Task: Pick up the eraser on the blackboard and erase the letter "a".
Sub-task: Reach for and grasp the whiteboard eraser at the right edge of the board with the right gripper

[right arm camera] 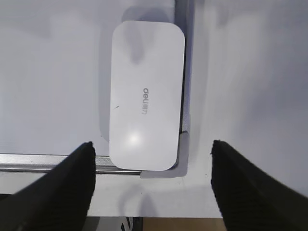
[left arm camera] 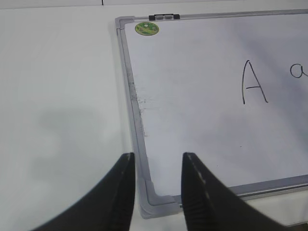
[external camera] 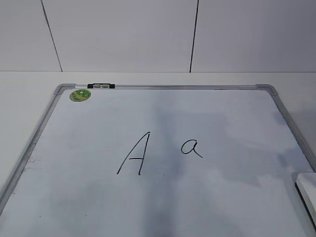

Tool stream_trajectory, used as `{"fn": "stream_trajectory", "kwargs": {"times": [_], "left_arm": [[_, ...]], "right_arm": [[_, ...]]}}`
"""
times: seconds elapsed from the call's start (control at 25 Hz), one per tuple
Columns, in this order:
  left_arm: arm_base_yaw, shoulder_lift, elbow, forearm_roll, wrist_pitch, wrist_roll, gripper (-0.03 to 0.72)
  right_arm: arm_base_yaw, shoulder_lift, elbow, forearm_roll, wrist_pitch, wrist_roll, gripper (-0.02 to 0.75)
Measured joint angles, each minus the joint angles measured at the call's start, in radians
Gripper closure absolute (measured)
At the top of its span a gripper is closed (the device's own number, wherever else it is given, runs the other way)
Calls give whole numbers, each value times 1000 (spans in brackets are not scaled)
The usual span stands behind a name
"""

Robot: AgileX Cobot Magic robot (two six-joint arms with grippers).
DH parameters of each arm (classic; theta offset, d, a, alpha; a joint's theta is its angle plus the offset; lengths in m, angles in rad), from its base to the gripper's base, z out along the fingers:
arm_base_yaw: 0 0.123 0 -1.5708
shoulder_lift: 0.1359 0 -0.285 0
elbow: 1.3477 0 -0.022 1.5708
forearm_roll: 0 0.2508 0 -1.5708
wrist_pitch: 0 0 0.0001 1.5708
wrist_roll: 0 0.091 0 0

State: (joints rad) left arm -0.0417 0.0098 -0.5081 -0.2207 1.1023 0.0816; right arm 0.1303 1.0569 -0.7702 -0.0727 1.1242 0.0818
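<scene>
The blackboard (external camera: 237, 113) is a white board with a silver frame, lying flat on the table. The small letter "a" (external camera: 191, 147) is written right of a taller capital "A" (external camera: 134, 154). The eraser (right arm camera: 146, 94), a white rounded block with a grey logo, lies on the board's near right corner; only its edge shows in the exterior view (external camera: 308, 190). My right gripper (right arm camera: 151, 147) is open wide above the eraser's near end, holding nothing. My left gripper (left arm camera: 156, 159) is open and empty over the board's near left corner (left arm camera: 156, 197). Neither gripper shows in the exterior view.
A round green sticker (external camera: 80, 95) and a small black-and-grey clip (external camera: 101, 86) sit at the board's far left corner. White table (left arm camera: 57, 96) lies left of the board. The table's front edge (right arm camera: 159, 217) is just in front of the eraser. A panelled wall (external camera: 123, 34) stands behind.
</scene>
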Motion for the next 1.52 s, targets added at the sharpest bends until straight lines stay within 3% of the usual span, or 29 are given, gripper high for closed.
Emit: {"fn": "stream_trajectory", "kwargs": {"times": [0.28, 0.52, 1.52], "left_arm": [[0, 0, 0, 0, 0, 0, 443], [0, 0, 0, 0, 0, 0, 443], [0, 0, 0, 0, 0, 0, 443]], "right_arm": [[0, 16, 0, 9, -4, 2, 140], [0, 16, 0, 14, -4, 4, 61], [0, 16, 0, 18, 2, -38, 64]]}}
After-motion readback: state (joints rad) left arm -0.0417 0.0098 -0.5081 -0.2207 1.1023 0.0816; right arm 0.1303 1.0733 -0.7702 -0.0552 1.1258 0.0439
